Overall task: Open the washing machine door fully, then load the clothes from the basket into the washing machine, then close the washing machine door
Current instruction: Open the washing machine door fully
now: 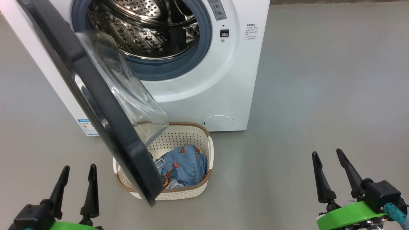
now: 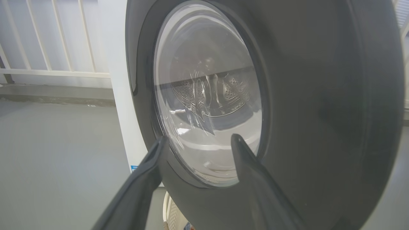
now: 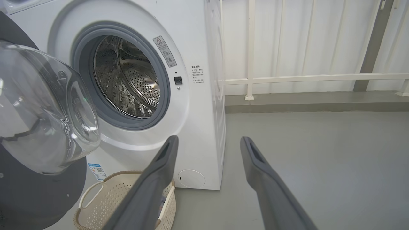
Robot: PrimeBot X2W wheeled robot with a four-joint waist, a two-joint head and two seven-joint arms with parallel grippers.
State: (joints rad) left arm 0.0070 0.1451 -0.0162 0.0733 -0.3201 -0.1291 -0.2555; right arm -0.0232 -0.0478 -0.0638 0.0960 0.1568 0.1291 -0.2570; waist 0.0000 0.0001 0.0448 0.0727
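In the head view the washing machine (image 1: 223,80) stands in the upper middle of the frame on the grey floor (image 1: 319,95). The washing machine door (image 1: 105,127) is swung out from the machine. Its black rim runs from the upper left down to the lower centre of the frame, and the clear glass bowl (image 1: 127,89) bulges to the right side. The round opening is uncovered, so the steel drum (image 1: 150,32) with its many small holes and the grey gasket (image 1: 204,48) around it are visible. No fabric is visible in the part of the drum that shows.

The basket (image 1: 191,131) sits on the floor just in front of the machine, in the lower centre. The lower end of the door covers its left part in this view. The clothes (image 1: 185,166), light blue with small orange prints, lie inside the basket.

The left hand (image 1: 80,166) is at the lower left of the frame, with its two fingers spread apart and nothing between them. In the left wrist view the door is close in front of these fingers. The right hand (image 1: 326,151) is at the lower right, well apart from the basket, also spread wide and empty. In the right wrist view a white railing (image 3: 313,78) stands behind the machine.
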